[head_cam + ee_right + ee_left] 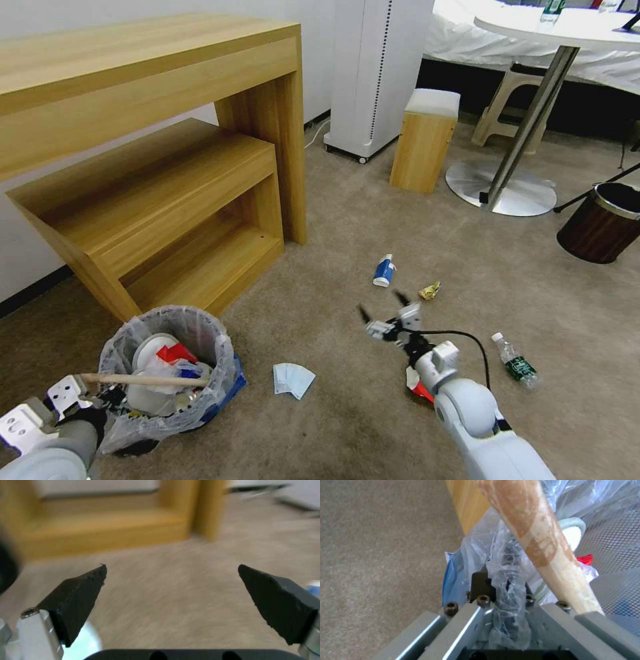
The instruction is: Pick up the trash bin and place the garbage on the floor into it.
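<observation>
**Bin in my left fingers, right fingers spread over the carpet**

The trash bin (167, 373) is sitting beside the lower shelf of the wooden desk (153, 167), lined with a translucent white bag with a blue bag edge (233, 390) showing at its side. Inside it a wooden stick (143, 381) is lying across the rim, with white, red and blue litter beneath. My left gripper (505, 590) is clamping its fingers together on the bag-covered rim; in the left wrist view crumpled plastic is bunching between them and the stick (536, 540) is running just beside them.

On the floor (347, 220), a pale blue folded paper (292, 380) is lying just beside the bin. Farther out, a small blue-and-white bottle (383, 271) and a crumpled yellow wrapper (429, 290) are lying near each other. My right gripper (387, 310) is hovering just short of them, its fingers (80, 597) standing wide apart with nothing between them. A clear plastic bottle (517, 362) with a green label is lying beside my right arm, and a red-and-white scrap (417, 385) is peeking out from under that arm.

A brown bin (600, 223) is standing well apart, near the round worktop's metal base (501, 189).
</observation>
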You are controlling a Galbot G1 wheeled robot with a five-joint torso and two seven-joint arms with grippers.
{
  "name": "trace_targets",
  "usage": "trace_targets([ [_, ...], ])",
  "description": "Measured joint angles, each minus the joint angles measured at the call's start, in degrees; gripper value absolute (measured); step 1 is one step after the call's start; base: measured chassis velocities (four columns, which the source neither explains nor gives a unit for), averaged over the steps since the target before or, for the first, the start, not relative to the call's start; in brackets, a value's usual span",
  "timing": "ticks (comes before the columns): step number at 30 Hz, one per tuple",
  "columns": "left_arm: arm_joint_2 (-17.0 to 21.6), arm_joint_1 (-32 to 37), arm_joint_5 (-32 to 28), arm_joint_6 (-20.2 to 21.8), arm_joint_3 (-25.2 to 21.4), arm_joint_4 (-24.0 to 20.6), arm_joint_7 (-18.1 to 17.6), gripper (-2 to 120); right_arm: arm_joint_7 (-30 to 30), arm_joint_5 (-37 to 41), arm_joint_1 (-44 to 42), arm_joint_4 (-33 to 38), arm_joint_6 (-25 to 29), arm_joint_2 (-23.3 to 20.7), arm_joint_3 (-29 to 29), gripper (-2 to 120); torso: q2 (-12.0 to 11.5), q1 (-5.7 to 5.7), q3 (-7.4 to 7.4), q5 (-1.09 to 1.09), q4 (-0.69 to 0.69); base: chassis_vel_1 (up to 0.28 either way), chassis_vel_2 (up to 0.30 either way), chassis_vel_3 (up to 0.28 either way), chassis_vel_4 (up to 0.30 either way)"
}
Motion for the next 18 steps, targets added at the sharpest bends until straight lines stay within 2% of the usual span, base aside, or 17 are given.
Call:
trace_targets([
  [3,-0.34,0.68,0.19,-0.05,0.09,-1.72,-0.11,1,-4.42,-1.97,3.97,-5.34,-3.25,1.0,-4.14,100,0.0,0.0,0.0,0.0,0.0,0.0,0.0,0.0,0.0],
  [4,-0.34,0.68,0.19,-0.05,0.09,-1.72,-0.11,1,-4.42,-1.97,3.97,-5.34,-3.25,1.0,-4.14,100,0.0,0.0,0.0,0.0,0.0,0.0,0.0,0.0,0.0],
  [9,-0.97,1.39,1.06,-0.07,0.53,-3.21,-0.14,1,-6.83,-1.06,9.48,-14.86,-7.08,3.85,-9.08,100,0.0,0.0,0.01,0.01,0.01,0.0,0.0,0.0,0.0],
  [18,-2.73,1.72,3.59,-0.11,2.77,-4.9,-0.12,1,-13.47,-5.4,16.1,-29.78,-5.14,8.32,-10.76,100,0.0,0.0,0.01,-0.01,-0.01,0.0,0.0,0.0,0.0],
])
